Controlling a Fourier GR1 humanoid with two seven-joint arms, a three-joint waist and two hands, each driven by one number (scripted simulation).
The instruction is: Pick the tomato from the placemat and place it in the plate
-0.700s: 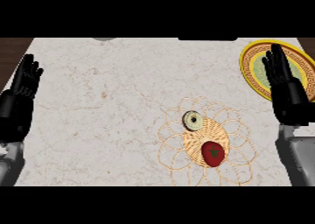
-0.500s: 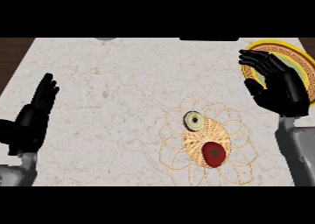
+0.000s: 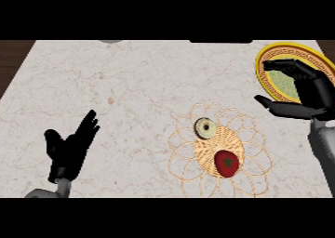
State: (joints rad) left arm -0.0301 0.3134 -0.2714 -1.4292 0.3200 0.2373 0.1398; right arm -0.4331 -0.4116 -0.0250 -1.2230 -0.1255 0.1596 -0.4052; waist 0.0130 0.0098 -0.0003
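A red tomato point(image 3: 226, 162) lies on the woven, flower-shaped placemat point(image 3: 190, 162) at the lower middle right. Beside it on the mat sits a small round pale object with a dark centre point(image 3: 205, 128). The yellow-rimmed plate point(image 3: 266, 56) with a green centre stands at the far right. My right hand point(image 3: 309, 95) hovers open in front of the plate, thumb spread toward the mat, and hides part of the plate. It is up and to the right of the tomato, well apart from it. My left hand point(image 3: 70, 148) rests open at the lower left, fingers up.
The marble counter point(image 3: 129, 83) spreads across the view, with a dark wooden edge point(image 3: 9, 51) at the far left. Two objects barely show at the counter's far edge.
My right hand has turned in front of the plate, fingers spreading. My left hand has moved inward and down from the left edge.
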